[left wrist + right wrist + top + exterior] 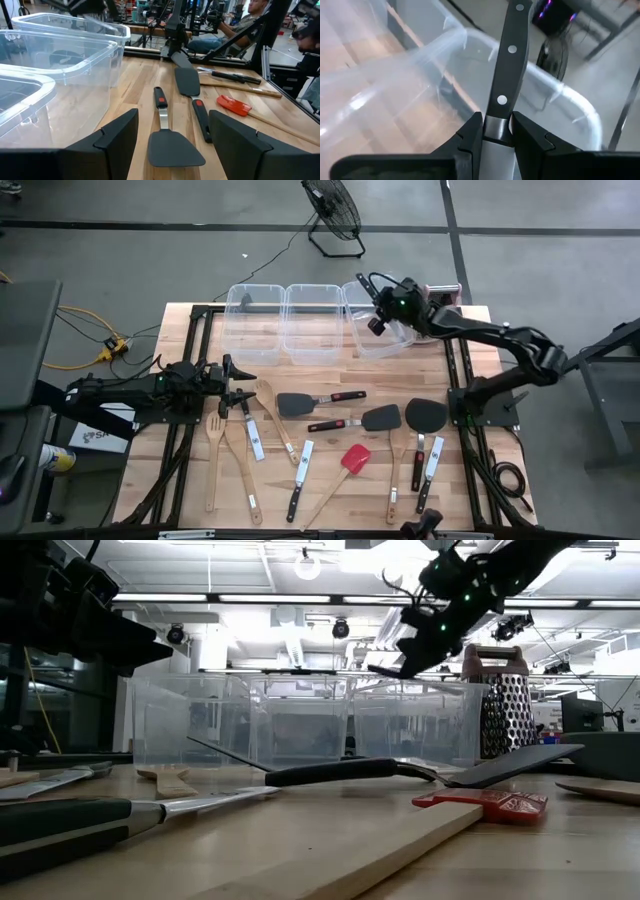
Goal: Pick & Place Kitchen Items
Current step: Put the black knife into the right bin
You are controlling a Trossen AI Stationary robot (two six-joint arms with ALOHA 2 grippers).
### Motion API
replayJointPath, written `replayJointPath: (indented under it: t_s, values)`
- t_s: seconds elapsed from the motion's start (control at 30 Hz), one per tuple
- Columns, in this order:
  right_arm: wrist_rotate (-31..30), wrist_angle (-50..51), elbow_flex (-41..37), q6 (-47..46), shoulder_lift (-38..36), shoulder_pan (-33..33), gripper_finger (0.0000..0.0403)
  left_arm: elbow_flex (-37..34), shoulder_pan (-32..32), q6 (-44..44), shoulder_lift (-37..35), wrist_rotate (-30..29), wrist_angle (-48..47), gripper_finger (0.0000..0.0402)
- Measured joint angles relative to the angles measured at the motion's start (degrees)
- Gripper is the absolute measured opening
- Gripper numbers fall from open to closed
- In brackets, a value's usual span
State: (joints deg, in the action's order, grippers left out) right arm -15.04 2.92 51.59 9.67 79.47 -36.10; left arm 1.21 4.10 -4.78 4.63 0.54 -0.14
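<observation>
Up at the far right of the pale wooden worktop (330, 385), the right gripper (496, 131) hangs over the rightmost of three clear plastic bins (376, 332), its fingers (470, 137) clamped on a black-handled riveted knife (507, 65) right where handle meets blade, the handle pointing away from the wrist. The left gripper (172, 137) hangs well above the worktop's left edge, fingers spread wide and holding nothing, facing a black turner with a red-marked handle (167, 140). The other utensils lie loose across the near half of the worktop: pale wooden spoons (214, 462), more black turners (382, 418), black-handled knives (300, 468) and a red-headed wooden-handled spatula (354, 458). A metal box grater (505, 702) stands beside the bins.
</observation>
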Motion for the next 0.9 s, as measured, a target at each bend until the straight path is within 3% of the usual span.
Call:
replayJointPath:
  t_s: [0.4,0.73,0.9]
  values:
    - [0.7,7.9,0.0,-8.5,1.7,1.3,0.0078,0.0,0.0,0.0,0.0,0.0,0.0,0.0239]
    - [1.9,7.7,0.0,-21.2,2.4,1.6,0.0078,0.0,0.0,0.0,0.0,0.0,0.0,0.0239]
    - [2.2,7.6,0.0,-22.5,3.3,1.6,0.0078,0.0,0.0,0.0,0.0,0.0,0.0,0.0239]
